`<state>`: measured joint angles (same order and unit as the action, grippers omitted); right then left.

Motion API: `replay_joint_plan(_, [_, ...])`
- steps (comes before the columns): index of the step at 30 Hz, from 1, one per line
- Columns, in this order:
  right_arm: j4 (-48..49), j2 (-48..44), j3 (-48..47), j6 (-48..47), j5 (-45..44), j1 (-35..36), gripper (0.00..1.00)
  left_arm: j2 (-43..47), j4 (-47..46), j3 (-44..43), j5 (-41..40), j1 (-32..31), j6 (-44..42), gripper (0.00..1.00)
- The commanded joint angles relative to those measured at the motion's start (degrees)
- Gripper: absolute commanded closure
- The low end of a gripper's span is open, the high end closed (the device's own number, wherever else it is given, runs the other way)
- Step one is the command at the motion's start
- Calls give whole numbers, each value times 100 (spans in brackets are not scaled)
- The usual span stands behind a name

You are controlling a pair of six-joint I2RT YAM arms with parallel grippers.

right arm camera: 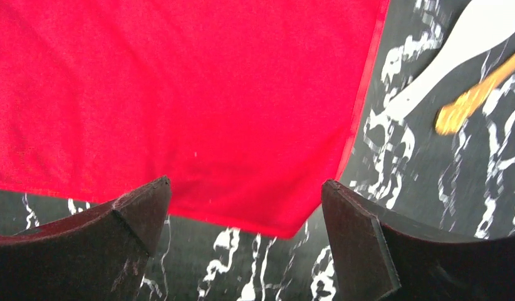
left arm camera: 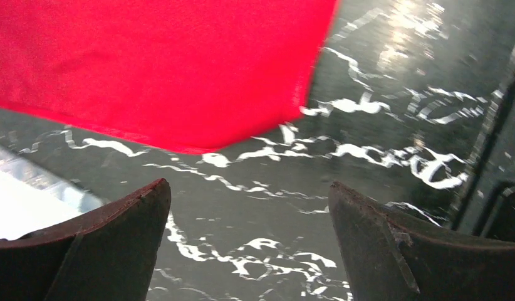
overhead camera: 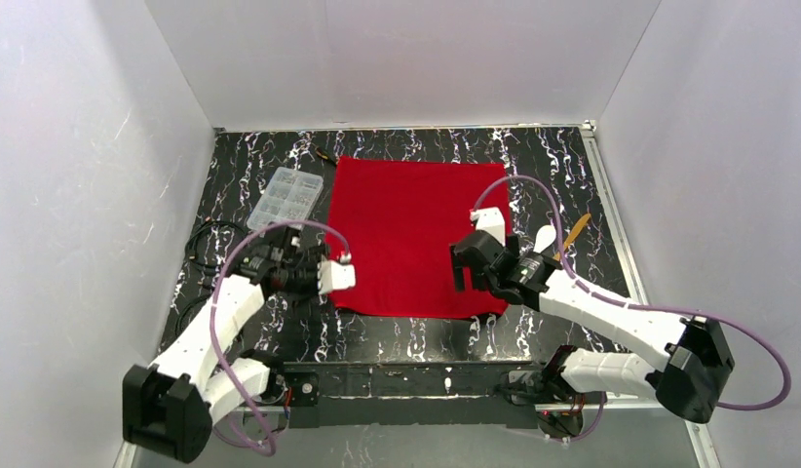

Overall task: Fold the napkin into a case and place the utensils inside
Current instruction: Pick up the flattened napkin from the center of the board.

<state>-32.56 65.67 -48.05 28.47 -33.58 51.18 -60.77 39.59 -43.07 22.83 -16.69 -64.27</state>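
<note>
Left fingers stand apart and empty just off the napkin's near-left corner; right fingers, likewise apart, hover over its near-right corner. Napkin flat, no fold yet (every step remains). Spoon and yellow-gold utensil lie just right of it. You have bare tabletop along its near edge.

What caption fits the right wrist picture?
Open right gripper above a corner of the red napkin, white spoon and yellow utensil lying beside it.
</note>
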Motion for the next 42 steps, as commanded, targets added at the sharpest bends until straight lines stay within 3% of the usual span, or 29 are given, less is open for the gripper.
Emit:
replay_joint_plan(1, [-1206, -510, 236, 1930, 104, 147, 1, 795, 451, 688, 259, -136, -880, 6])
replay_joint_plan(6, [-1149, -810, 750, 2253, 190, 147, 1, 1215, -364, 1270, 89, -467, -299, 8])
replay_joint_plan(12, [-1389, -617, 887, 2367, 482, 146, 1, 1306, -1759, 2039, -770, -1119, -32, 10])
replay_joint_plan(17, [-1207, -914, 1283, 2705, 773, 146, 1, 835, -2731, 2225, -1292, -1397, 62, 12])
replay_joint_plan(26, [-264, -564, 1564, 2525, 835, 38, 9, 152, -3373, 2107, -2032, -2031, 584, 19])
replay_joint_plan(28, [-164, -566, 1525, 2420, 761, -54, 13, 136, -3366, 2093, -2073, -2057, 597, 24])
replay_joint_plan(34, [192, -719, 1725, 2288, 870, -459, 29, 132, -3187, 1976, -2204, -2060, 501, 59])
replay_joint_plan(39, [239, -648, 1833, 2270, 1000, -600, 34, 202, -3125, 1932, -2406, -2051, 412, 65])
replay_joint_plan(42, [161, -704, 1807, 2269, 914, -609, 47, 262, -3071, 1824, -2439, -2058, 407, 70])
